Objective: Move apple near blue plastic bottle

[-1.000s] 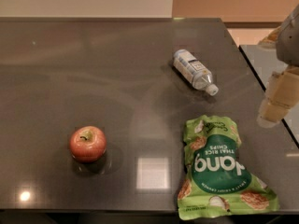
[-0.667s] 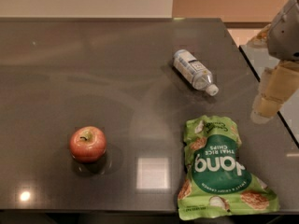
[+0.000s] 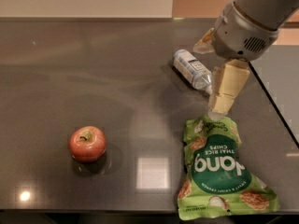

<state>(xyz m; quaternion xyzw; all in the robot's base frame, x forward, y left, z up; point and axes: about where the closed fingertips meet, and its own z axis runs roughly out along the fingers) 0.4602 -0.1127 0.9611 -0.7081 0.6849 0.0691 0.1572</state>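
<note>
The apple point(image 3: 88, 143) is small, round and red, with a yellowish patch around its stem. It sits on the dark table point(image 3: 93, 69) at the front left. The blue plastic bottle point(image 3: 191, 68) lies on its side at the back right, cap pointing right. My gripper point(image 3: 219, 99) hangs from the grey arm at the upper right. It sits just right of the bottle's cap and above the top edge of the green chips bag. It is far from the apple and holds nothing that I can see.
A green chips bag point(image 3: 219, 171) lies flat at the front right, between the bottle and the table's front edge. The table's right edge point(image 3: 275, 111) runs diagonally just right of the gripper. A bright light reflection point(image 3: 152, 172) lies between apple and bag.
The arm and gripper have moved left and further into view, from the table's right edge to beside the bottle's cap. The apple, bottle and bag have not moved.
</note>
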